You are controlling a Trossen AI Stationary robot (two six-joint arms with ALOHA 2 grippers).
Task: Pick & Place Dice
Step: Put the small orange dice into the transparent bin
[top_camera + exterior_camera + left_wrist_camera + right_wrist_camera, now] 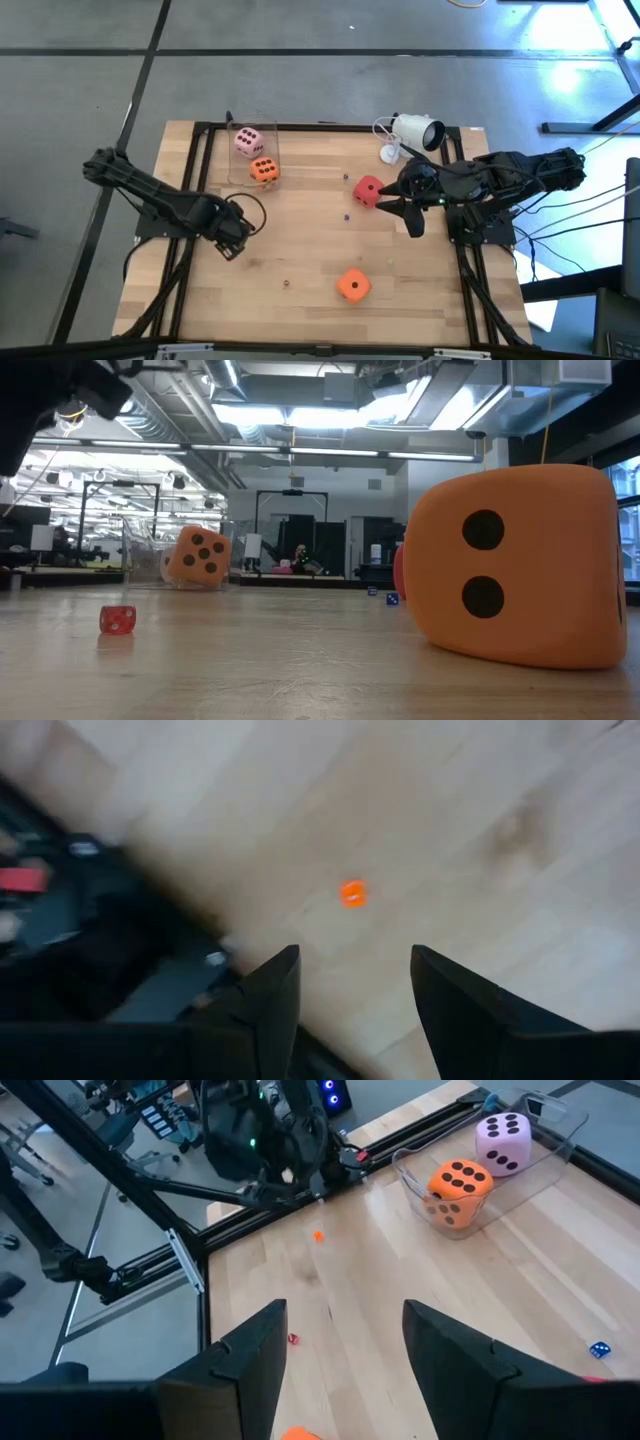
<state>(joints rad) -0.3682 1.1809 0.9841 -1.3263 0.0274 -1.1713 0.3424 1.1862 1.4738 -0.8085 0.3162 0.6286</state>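
Wooden table [300,250], pale planked top, matte, framed by dark metal rails; clear plastic container [250,150], thin-walled, open-topped, at the far left part of the top

Pale pink die [248,141], soft-looking cube with rounded corners, dark pips, six-face up, inside the container at its far end; orange die [264,170], same soft cube form, six-face up, inside the same container just nearer than the pink one, the two close together

Red die [368,190], soft cube, tilted with a corner toward the near edge, on bare wood just beside the right gripper [400,205], not gripped; second orange die [353,285], near the front edge, one pip up, two-pip face toward the low camera, flat on the wood

No long axis on any cube

Tiny hard dice scattered on the wood: small red one [117,620], small blue one [599,1349]

White camera [415,131], smooth rounded plastic body, at the far right corner

Right gripper: fingers parted, nothing between them; left gripper [232,240]: above the left part of the top, fingers parted, nothing between them
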